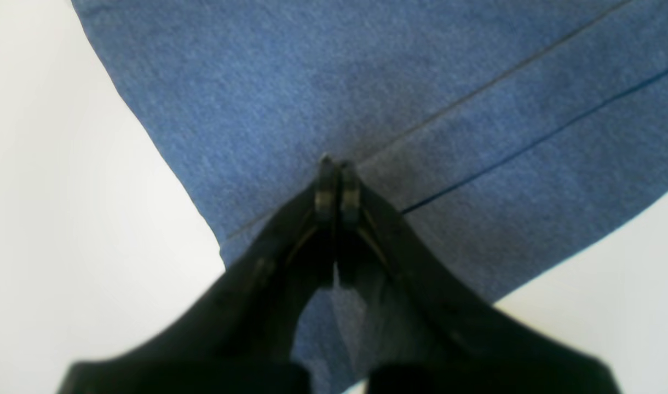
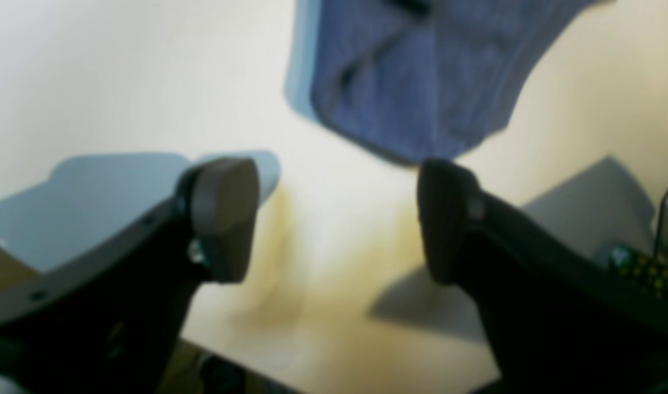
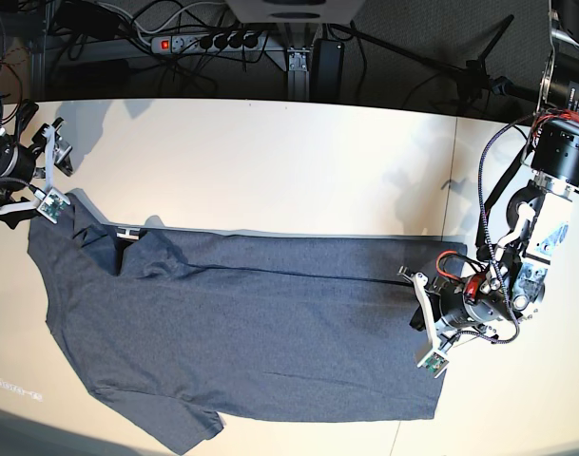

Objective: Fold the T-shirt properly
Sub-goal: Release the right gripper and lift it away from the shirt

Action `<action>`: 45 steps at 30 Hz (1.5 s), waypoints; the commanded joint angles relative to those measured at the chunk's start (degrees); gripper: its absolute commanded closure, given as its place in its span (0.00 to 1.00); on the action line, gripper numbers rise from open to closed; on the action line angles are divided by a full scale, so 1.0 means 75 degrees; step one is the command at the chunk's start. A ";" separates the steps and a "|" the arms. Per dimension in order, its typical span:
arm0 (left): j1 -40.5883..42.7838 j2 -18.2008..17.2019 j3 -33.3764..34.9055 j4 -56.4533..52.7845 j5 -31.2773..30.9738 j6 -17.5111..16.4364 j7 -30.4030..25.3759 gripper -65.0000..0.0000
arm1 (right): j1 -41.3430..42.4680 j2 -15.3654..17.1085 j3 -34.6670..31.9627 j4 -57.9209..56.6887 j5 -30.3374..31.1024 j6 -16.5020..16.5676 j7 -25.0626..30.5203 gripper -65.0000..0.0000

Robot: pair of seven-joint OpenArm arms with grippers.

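The blue-grey T-shirt (image 3: 251,323) lies spread flat on the white table, plain side up, with its collar toward the left of the base view. My left gripper (image 3: 420,323) is at the shirt's right-hand hem. In the left wrist view its fingers (image 1: 327,186) are pressed together, tips down above the T-shirt (image 1: 312,82) by the hem seam; no cloth is lifted. My right gripper (image 3: 56,176) hovers at the table's left edge near the shoulder. In the right wrist view it (image 2: 334,219) stands open and empty, with a blurred corner of the T-shirt (image 2: 421,82) ahead of it.
The white table (image 3: 270,161) is bare behind the shirt. A power strip (image 3: 208,41) and cables lie beyond the far edge. A stand (image 3: 479,66) and the left arm's base (image 3: 560,152) are at the right.
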 commanded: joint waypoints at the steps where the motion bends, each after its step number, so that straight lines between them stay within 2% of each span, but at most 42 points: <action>1: -0.0230 -0.0085 -0.0064 0.0128 -0.0020 -0.0201 -0.0134 1.00 | 0.0067 0.0169 0.0017 0.0006 -0.0230 0.0187 0.0157 0.32; 6: -0.0230 -0.0082 -0.0064 0.0128 -0.0023 -0.0198 -0.0134 1.00 | 0.0085 0.0172 -0.0414 -0.0495 -0.0935 0.0172 0.0860 0.32; 14: -0.0230 -0.0085 -0.0064 0.0128 -0.0023 -0.0198 -0.0134 1.00 | 0.0122 0.0128 -0.0615 -0.0813 -0.1078 0.0125 0.1376 0.32; 19: -0.0230 -0.0082 -0.0064 0.0128 -0.0023 -0.0198 -0.0134 1.00 | 0.0283 0.0125 -0.0618 -0.1008 -0.1105 0.0125 0.1405 0.32; 23: -0.0230 -0.0082 -0.0064 0.0128 -0.0020 -0.0198 -0.0134 1.00 | 0.0705 -0.0096 -0.0772 -0.1387 -0.1093 0.0128 0.1422 0.32; 32: -0.0233 -0.0085 -0.0064 0.0128 -0.0020 -0.0201 -0.0105 1.00 | 0.1542 -0.0495 -0.2031 -0.1935 -0.1495 0.0128 0.1399 0.32; 40: -0.0230 -0.0090 -0.0064 0.0128 -0.0017 -0.0207 -0.0073 1.00 | 0.1792 -0.0408 -0.2209 -0.2011 -0.1486 0.0125 0.1163 0.32; 41: -0.0230 -0.0090 -0.0064 0.0128 -0.0017 -0.0207 -0.0073 1.00 | 0.1792 -0.0396 -0.2209 -0.2011 -0.1486 0.0125 0.1163 0.33; 42: -0.0230 -0.0087 -0.0064 0.0128 -0.0020 -0.0207 -0.0073 1.00 | 0.1792 -0.0393 -0.2209 -0.2011 -0.1489 0.0128 0.1160 0.39; 45: -0.0230 -0.0087 -0.0064 0.0128 -0.0017 -0.0204 -0.0073 1.00 | 0.1792 -0.0370 -0.2209 -0.2011 -0.1486 0.0128 0.1160 0.74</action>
